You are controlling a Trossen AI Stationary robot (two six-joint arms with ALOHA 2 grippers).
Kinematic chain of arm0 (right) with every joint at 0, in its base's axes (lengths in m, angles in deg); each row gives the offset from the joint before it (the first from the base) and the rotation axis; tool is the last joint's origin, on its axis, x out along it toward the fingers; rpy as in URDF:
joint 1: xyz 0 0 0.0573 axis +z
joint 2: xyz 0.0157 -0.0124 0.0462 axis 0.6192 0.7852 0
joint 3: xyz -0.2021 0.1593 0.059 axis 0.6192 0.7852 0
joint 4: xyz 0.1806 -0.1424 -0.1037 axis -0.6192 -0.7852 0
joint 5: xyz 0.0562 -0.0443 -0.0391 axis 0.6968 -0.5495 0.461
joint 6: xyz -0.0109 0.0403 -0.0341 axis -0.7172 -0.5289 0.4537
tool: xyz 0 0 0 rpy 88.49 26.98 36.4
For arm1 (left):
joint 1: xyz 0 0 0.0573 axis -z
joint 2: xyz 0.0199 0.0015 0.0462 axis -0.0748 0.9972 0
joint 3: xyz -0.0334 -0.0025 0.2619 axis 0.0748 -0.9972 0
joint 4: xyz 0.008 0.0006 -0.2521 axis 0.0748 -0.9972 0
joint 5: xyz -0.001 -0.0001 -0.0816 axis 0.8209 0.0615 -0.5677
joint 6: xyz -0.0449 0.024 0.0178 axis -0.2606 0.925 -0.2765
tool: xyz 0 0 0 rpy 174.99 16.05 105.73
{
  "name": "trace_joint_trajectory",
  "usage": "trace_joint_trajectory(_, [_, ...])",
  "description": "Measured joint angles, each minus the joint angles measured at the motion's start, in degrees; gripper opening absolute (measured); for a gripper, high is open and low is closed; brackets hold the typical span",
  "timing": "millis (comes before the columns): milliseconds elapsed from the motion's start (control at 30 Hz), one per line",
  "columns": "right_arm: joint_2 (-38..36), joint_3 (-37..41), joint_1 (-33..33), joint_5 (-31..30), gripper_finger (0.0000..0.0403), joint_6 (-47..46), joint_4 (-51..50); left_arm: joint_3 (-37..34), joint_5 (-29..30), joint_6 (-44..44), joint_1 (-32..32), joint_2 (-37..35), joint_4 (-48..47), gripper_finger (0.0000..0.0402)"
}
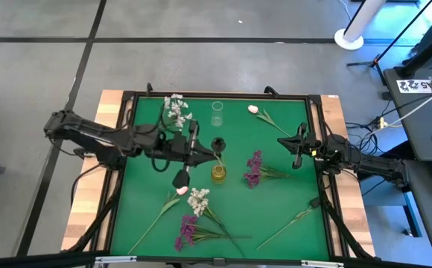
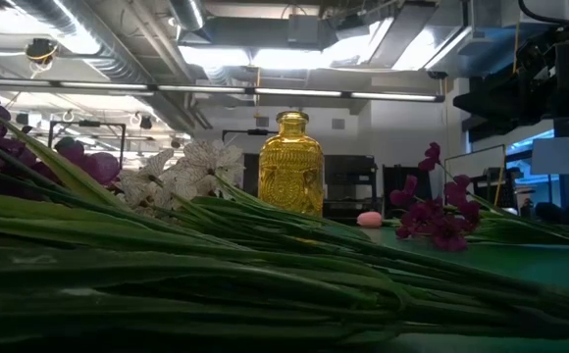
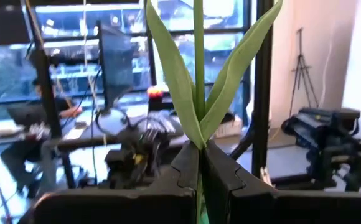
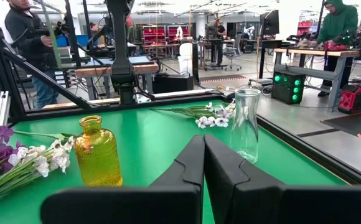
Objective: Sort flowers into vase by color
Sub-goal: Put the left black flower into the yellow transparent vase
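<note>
Overhead, table-level, two wrist views

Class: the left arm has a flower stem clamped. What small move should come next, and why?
Probably ease the left gripper toward a vase mouth. Its jaws are shut on a green stem, hanging beside the yellow vase and the clear vase. The right gripper waits, shut.

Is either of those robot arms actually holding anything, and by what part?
Yes: the left end effector grips a green-stemmed flower sprig by its stem, below the leaves. The right end effector holds nothing.
</note>
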Motion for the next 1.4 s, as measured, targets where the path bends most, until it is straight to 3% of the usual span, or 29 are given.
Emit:
trace_joint_trajectory(200, [0.0, 0.0, 0.0, 0.0, 0.0012, 0.0, 0.0, -4.1, 0.1, 0.0, -0.2, 0.8, 4.1, 0.0000])
trace_joint_trajectory(433, [0.0, 0.0, 0.0, 0.0, 0.0012, 0.0, 0.0, -20.4, 1.3, -4.8, -3.2, -0.8, 29.6, 0.0000])
trace_joint_trajectory(500, [0.0, 0.0, 0.0, 0.0, 0.0012, 0.0, 0.0, -22.7, 0.5, -5.4, -3.2, -0.9, 32.8, 0.0000])
trace_joint_trajectory(1400, [0.0, 0.0, 0.0, 0.0, 0.0012, 0.0, 0.0, -23.4, 4.0, -9.3, -3.9, 2.0, 19.7, 0.0010])
